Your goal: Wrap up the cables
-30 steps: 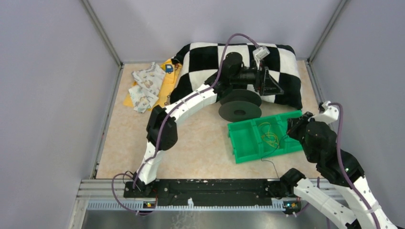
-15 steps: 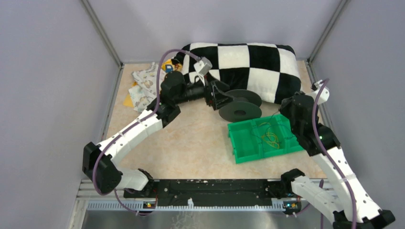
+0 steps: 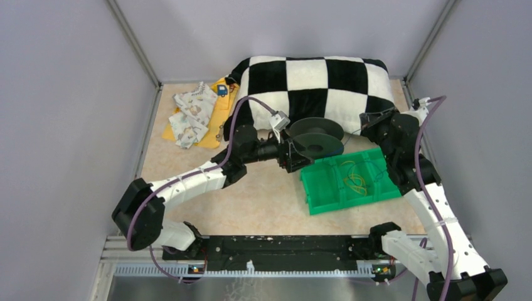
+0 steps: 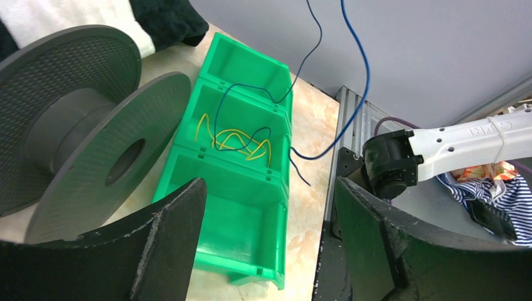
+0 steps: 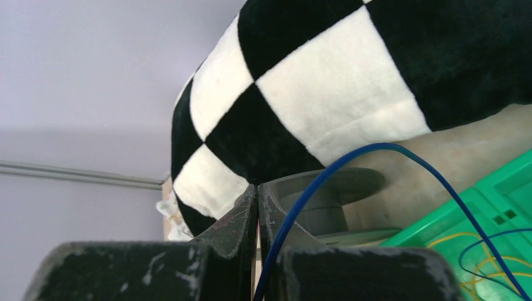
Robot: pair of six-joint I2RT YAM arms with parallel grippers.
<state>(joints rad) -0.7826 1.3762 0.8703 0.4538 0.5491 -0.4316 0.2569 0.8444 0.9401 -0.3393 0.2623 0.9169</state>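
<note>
1. L gripper (image 3: 292, 154): fingers spread wide, nothing grasped.
2. Spool (image 4: 69, 128) is seen just left of the L fingers, close to the left fingertip, tilted on the table (image 4: 308, 204).
3. Green tray (image 4: 233, 58) is seen ahead of the L fingers, thru the gap btwn them. Yellow strands (image 4: 238, 141) lie in its mid compartment.
4. R gripper (image 5: 257, 194): fingers clenched together. The thin blue cable (image 5: 376, 147) comes out low btwn them and appears pinched there.
5. From the R fingers the cable is arced up and to the right, then dropped toward the tray. In the left wrist view it is looped thru the mid compartment over the yellow strands. One end is seen hanging in the air in front of the L fingers.
6. Checkered pillow (image 5: 339, 94) is seen beyond and above the R fingertips, w/ a spool flange just behind them.
</note>
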